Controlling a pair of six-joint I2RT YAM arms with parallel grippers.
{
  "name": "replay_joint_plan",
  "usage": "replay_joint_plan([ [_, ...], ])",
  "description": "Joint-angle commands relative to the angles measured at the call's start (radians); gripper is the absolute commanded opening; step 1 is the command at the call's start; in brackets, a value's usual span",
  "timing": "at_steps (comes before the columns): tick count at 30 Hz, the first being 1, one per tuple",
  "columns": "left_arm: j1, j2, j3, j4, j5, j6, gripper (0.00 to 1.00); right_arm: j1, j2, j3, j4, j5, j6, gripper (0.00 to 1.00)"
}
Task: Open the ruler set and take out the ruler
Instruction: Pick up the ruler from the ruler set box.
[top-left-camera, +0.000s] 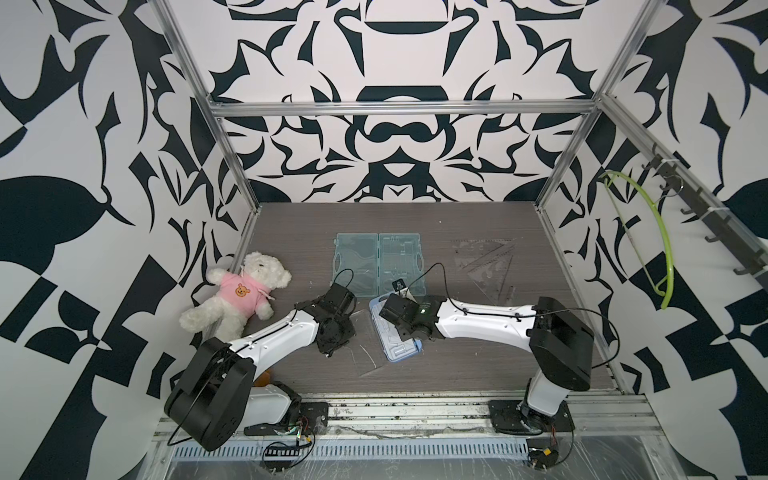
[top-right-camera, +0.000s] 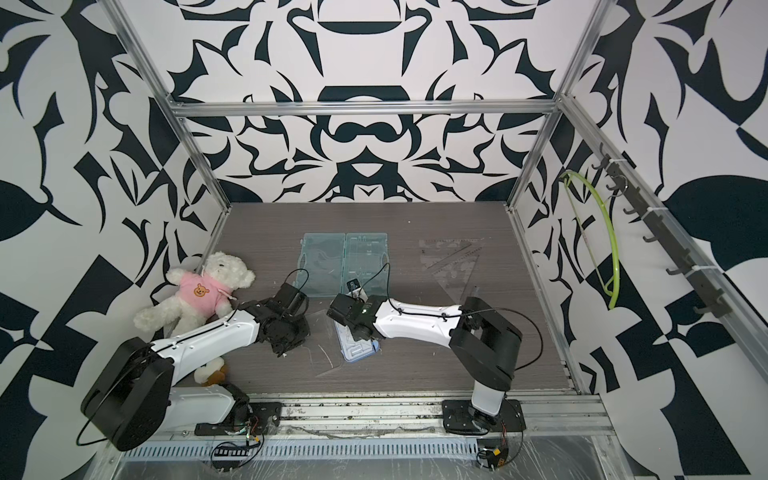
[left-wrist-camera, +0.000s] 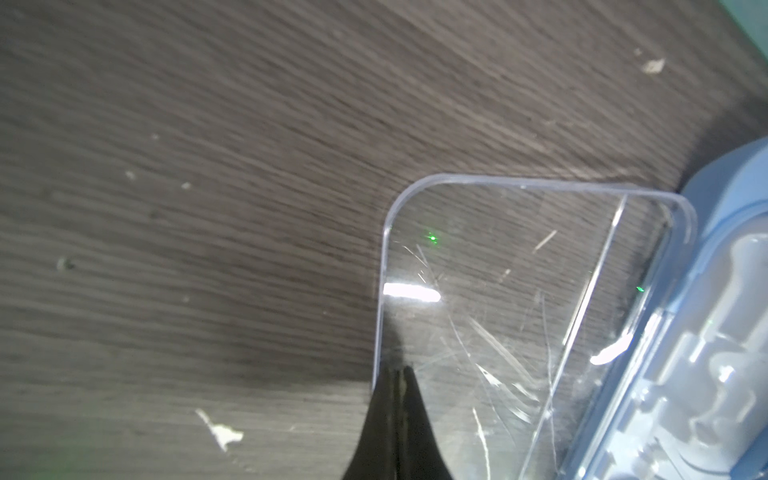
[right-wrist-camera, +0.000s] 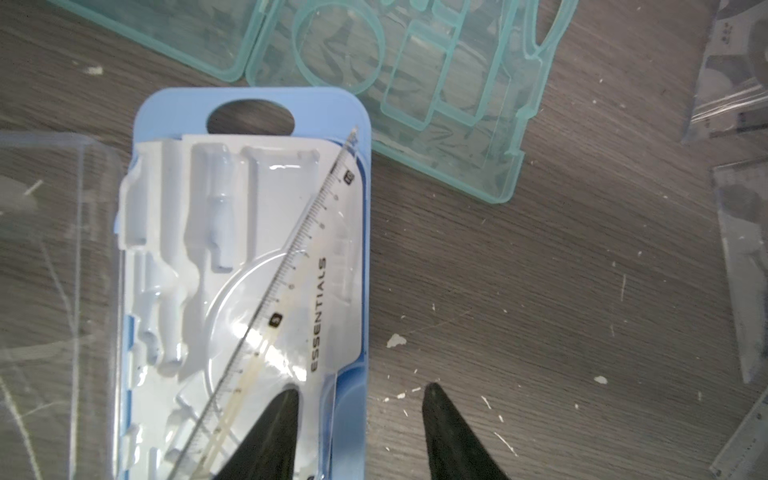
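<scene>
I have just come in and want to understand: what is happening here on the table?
A blue card ruler set with a white moulded tray is being unpacked. The left gripper is shut on the edge of its clear plastic lid, which is swung open to the side of the tray. The right gripper is open, with one finger over the transparent straight ruler. The ruler lies slanted across the tray and is not yet lifted out.
</scene>
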Motion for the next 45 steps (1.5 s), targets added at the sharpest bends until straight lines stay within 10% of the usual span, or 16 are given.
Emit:
replay_joint_plan([
  [1,0.003,-0.002,0.01,-0.042,-0.011,0.013,0.05,-0.01,-0.039,-0.028,0.09,-0.043,0.017,0.49],
  [10,0.003,-0.02,0.006,-0.059,-0.018,0.011,0.05,-0.042,-0.012,-0.101,0.314,-0.237,0.048,0.48],
  [45,0.003,-0.02,0.005,-0.059,-0.029,0.019,0.05,-0.014,0.042,-0.031,0.267,-0.327,0.228,0.5],
])
